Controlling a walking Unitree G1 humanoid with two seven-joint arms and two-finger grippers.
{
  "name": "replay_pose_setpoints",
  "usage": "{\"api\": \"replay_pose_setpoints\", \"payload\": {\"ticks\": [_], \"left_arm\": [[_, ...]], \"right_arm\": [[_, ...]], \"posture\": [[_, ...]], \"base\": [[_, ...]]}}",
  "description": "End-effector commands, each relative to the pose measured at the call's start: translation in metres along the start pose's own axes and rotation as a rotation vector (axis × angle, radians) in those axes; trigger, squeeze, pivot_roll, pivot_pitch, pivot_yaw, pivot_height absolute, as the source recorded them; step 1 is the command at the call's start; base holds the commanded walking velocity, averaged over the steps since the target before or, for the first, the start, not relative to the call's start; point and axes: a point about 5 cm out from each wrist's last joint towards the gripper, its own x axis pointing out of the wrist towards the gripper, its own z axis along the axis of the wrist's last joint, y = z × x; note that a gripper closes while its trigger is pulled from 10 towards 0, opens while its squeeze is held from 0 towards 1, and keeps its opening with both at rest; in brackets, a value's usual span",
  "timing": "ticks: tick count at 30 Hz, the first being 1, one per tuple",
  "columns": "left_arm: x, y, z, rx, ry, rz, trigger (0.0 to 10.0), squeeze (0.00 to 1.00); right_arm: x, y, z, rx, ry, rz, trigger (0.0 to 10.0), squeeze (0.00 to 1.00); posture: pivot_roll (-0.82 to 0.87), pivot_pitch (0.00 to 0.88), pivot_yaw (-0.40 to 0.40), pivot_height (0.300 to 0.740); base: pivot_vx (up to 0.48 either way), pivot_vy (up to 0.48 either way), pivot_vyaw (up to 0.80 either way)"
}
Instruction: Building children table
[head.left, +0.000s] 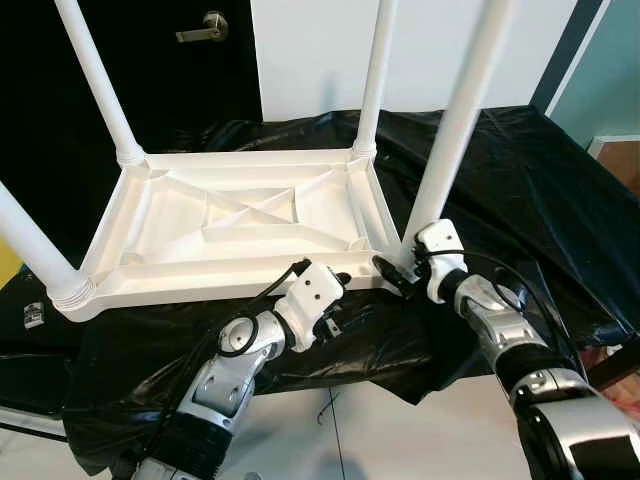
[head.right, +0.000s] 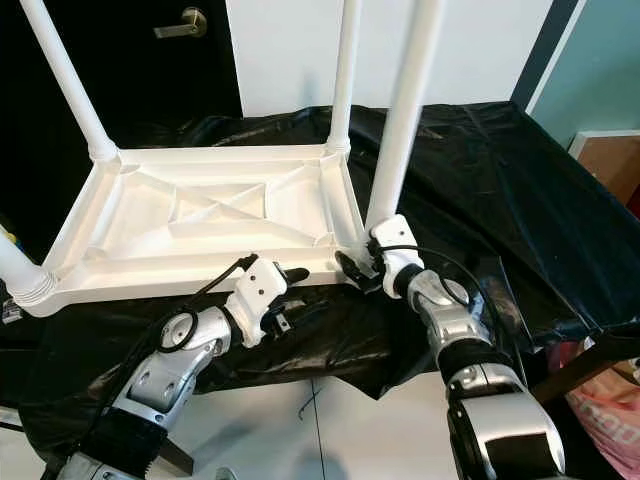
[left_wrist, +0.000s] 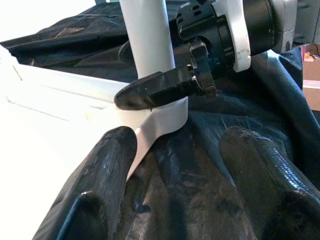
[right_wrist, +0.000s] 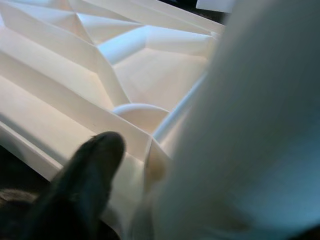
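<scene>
A white plastic children's table (head.left: 240, 215) lies upside down on black sheeting, its legs pointing up. My right gripper (head.left: 398, 272) is open around the base of the near right leg (head.left: 455, 120), where the leg enters the corner socket. One of its black fingers (left_wrist: 155, 90) stands clear of that leg, over the table's corner. My left gripper (head.left: 338, 300) is at the table's front rim, just left of that corner. It is open, and its two fingers (left_wrist: 100, 175) straddle the black sheeting beside the corner edge. The near left leg (head.left: 30, 245), far left leg (head.left: 95, 75) and far right leg (head.left: 375, 75) stand in their sockets.
Crinkled black plastic sheeting (head.left: 520, 180) covers the work surface and hangs over its front edge. Behind it are a dark door with a lever handle (head.left: 205, 28) and a white wall. Pale floor (head.left: 340, 430) lies below. A brown box edge (head.right: 610, 160) sits at the right.
</scene>
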Motion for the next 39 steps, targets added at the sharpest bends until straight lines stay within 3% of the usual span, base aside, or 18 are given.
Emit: {"api": "replay_pose_setpoints", "payload": {"ticks": [1, 2, 11, 12, 13, 18, 23, 25, 29, 31, 32, 39], "left_arm": [[0.001, 0.001, -0.001, 0.012, 0.004, 0.036, 10.0, 0.00], [0.001, 0.002, -0.001, 0.012, 0.003, 0.037, 10.0, 0.00], [0.000, 0.001, -0.002, 0.014, 0.005, 0.037, 10.0, 0.00], [0.000, 0.001, -0.002, 0.015, 0.004, 0.035, 10.0, 0.00], [0.000, 0.001, -0.002, 0.015, 0.004, 0.034, 10.0, 0.00], [0.000, 0.001, -0.001, 0.022, 0.004, 0.024, 10.0, 0.00], [-0.001, 0.000, -0.002, 0.020, 0.007, 0.020, 10.0, 0.00], [-0.001, -0.002, -0.003, 0.015, 0.009, 0.013, 10.0, 0.00], [-0.001, -0.002, -0.003, 0.014, 0.009, 0.010, 10.0, 0.00], [-0.001, -0.003, -0.003, 0.014, 0.008, 0.008, 10.0, 0.00], [0.000, -0.002, -0.003, 0.013, 0.009, 0.005, 10.0, 0.00], [0.000, -0.002, -0.003, 0.012, 0.008, 0.003, 10.0, 0.00]], "right_arm": [[0.001, 0.004, -0.004, -0.017, 0.031, 0.027, 1.5, 0.00], [0.001, 0.004, -0.006, -0.016, 0.041, 0.026, 0.0, 0.00], [-0.008, 0.002, -0.022, 0.054, 0.088, 0.008, 0.0, 0.00], [-0.009, 0.002, -0.024, 0.076, 0.090, -0.008, 2.7, 0.00], [-0.009, 0.001, -0.025, 0.094, 0.092, -0.027, 10.0, 0.00], [-0.010, -0.001, -0.029, 0.157, 0.098, -0.112, 10.0, 0.00], [-0.008, 0.004, -0.032, 0.220, 0.106, -0.261, 10.0, 0.00], [-0.005, 0.007, -0.033, 0.272, 0.122, -0.381, 10.0, 0.00], [-0.003, 0.011, -0.032, 0.288, 0.122, -0.434, 10.0, 0.00], [-0.002, 0.014, -0.031, 0.300, 0.123, -0.468, 10.0, 0.00], [0.001, 0.021, -0.029, 0.333, 0.127, -0.543, 10.0, 0.00], [0.007, 0.036, -0.023, 0.389, 0.131, -0.628, 10.0, 0.00]], "posture": [[0.02, 0.000, -0.020, 0.740], [0.02, 0.000, -0.023, 0.740], [0.02, 0.000, -0.022, 0.740], [0.02, 0.000, -0.018, 0.740], [0.02, 0.000, -0.017, 0.740], [0.01, 0.000, -0.013, 0.740], [0.01, 0.000, -0.009, 0.740], [0.01, 0.000, -0.003, 0.740], [0.00, 0.000, 0.000, 0.740], [0.00, 0.000, 0.001, 0.740], [0.00, 0.000, 0.001, 0.740], [0.00, 0.000, 0.001, 0.740]], "base": [[0.000, 0.000, 0.00], [0.000, 0.000, 0.00], [0.000, 0.000, 0.00], [0.000, 0.000, 0.00], [0.000, 0.000, 0.00], [0.000, 0.000, 0.00], [0.000, 0.000, 0.00], [0.000, 0.000, 0.00], [0.000, 0.000, 0.00], [0.000, 0.000, 0.00], [0.000, 0.000, 0.00], [0.000, 0.000, 0.00]]}}
